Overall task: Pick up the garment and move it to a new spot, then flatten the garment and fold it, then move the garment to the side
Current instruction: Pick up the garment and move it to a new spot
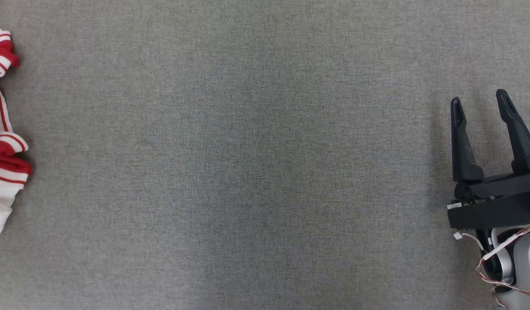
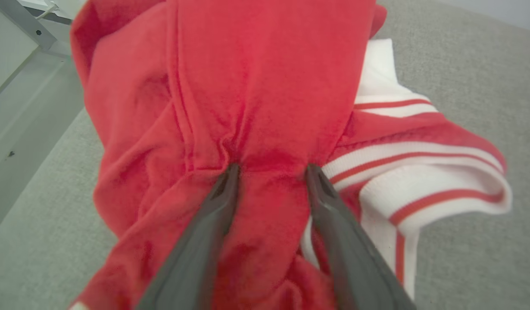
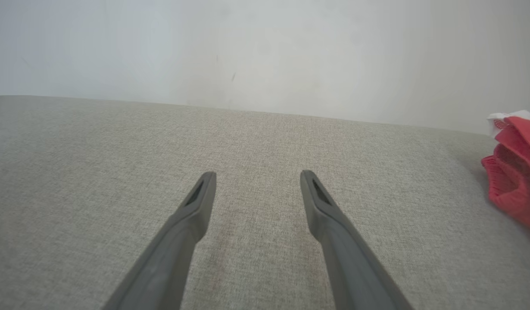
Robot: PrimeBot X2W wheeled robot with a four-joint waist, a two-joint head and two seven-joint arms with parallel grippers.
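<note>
The left gripper (image 2: pixel 271 168), jaws apart, straddles a ridge of the crumpled red, white-striped knit garment (image 2: pixel 256 77); pinch deep before lifting.

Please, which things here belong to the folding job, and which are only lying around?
Belong to the job:
- red and white garment, bunched up
- left pincer, jaws apart, tips pressed into the garment
- right pincer, open, above bare surface

Only lying around:
- grey cloth surface
- pale wall
- metal frame

Crumpled garment (image 1: pixel 4 163) on grey fabric surface (image 1: pixel 247 172)
</note>
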